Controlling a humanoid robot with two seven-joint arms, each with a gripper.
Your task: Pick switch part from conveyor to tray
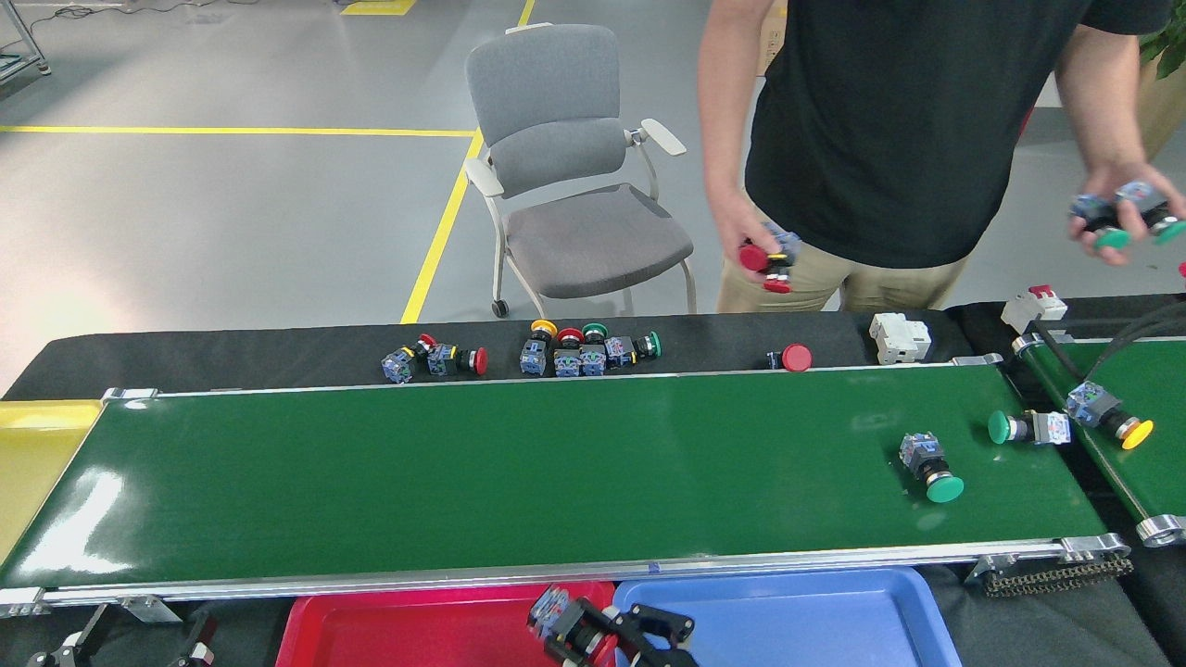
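Observation:
The conveyor [463, 472] is the long dark-green belt across the middle of the head view. A green-capped switch part [929, 468] lies on the belt near its right end, and another [1021, 428] sits at the belt's right edge. My right gripper [593, 636] shows at the bottom edge, over the seam between the red tray [417, 630] and the blue tray [788, 616]. It is letting go of a red-capped switch part [554, 611] with a blue block. The left gripper shows at the bottom left.
A person stands behind the conveyor, holding switch parts in one hand [755, 243] and the other hand [1116, 213]. More switch parts [574, 352] line the black strip behind the belt. A narrower belt [1140, 389] lies right, a yellow tray [28, 454] left.

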